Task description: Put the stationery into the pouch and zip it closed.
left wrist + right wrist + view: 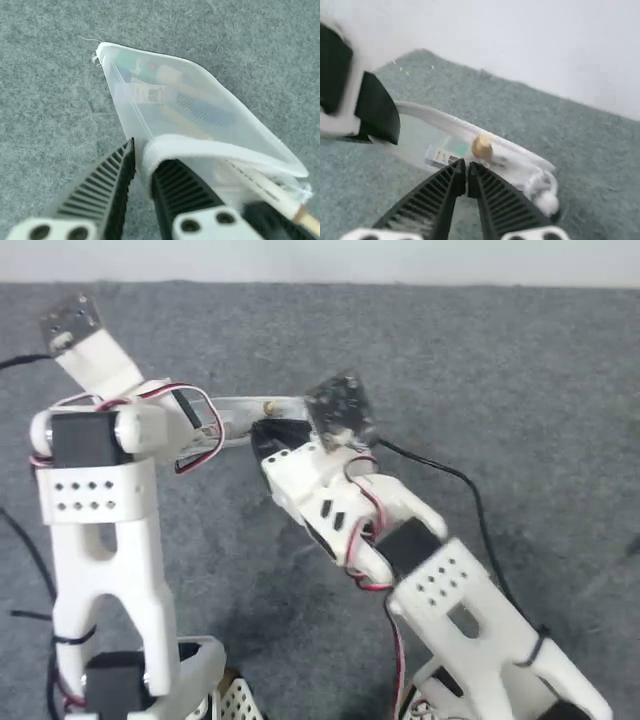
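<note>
Between the fingers (112,182) of the left claw (145,156) sits the white rim band (210,149) of the pouch (175,107). The claw is narrow and clamped on this band, with one ribbed finger outside the pouch and the other inside its mouth.

Ahead of the left claw, the translucent pouch extends away from the fingertips and is held up above the grey desk (50,100). Its far corner points away from the claw. Stationery shows through the pouch wall, including a small printed card (148,93) well ahead of the fingertips. Individual items beyond that cannot be told apart.

Beside the inner finger, a pencil (272,192) lies along the pouch mouth, and its end projects past the rim.

At the tips of the right claw (466,167), the fingers are pressed nearly together with a thin slit between them. The tips meet the pouch rim. Whether they pinch the rim cannot be told.

Just beyond the right claw's tips, the round tan end of the pencil stands above the rim. To one side of these tips, a white zipper pull (542,196) lies at the end of the pouch. On the opposite side, the left claw holds the rim.
</note>
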You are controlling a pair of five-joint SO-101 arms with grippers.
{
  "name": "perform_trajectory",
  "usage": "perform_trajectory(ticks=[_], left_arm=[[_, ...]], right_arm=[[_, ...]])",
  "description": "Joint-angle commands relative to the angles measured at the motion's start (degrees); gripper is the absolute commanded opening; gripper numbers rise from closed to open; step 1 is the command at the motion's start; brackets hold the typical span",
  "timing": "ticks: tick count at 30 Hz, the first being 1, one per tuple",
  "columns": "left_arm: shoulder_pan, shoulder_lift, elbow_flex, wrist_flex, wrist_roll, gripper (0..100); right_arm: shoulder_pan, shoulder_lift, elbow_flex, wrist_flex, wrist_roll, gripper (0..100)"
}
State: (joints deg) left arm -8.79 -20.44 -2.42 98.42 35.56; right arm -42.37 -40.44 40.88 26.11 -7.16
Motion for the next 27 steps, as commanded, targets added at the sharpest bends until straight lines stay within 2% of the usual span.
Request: perform_trajectory(ticks=[1, 8, 18, 24, 27], left_arm=[[-0.35, -2.73, -1.10, -1.32, -0.62, 1], [-0.35, -2.73, -1.10, -1.32, -0.62, 1], [-0.35, -2.73, -1.10, -1.32, -0.62, 1], [-0.35, -2.73, -1.10, -1.32, -0.62, 1], [-0.35, -2.73, -1.10, -1.32, -0.62, 1]], right_arm=[[-0.13, -8.57, -1.14, 1.19, 0.62, 0.6], [-0.04, -14.02, -1.05, -0.48, 0.44, 0.6], [3.38, -13.93, 7.65, -15.96, -1.05, 0.6], [3.65, -5.85, 6.95, -20.09, -0.97, 0.6], [3.38, -0.40, 5.01, -20.26, 2.29, 0.6]])
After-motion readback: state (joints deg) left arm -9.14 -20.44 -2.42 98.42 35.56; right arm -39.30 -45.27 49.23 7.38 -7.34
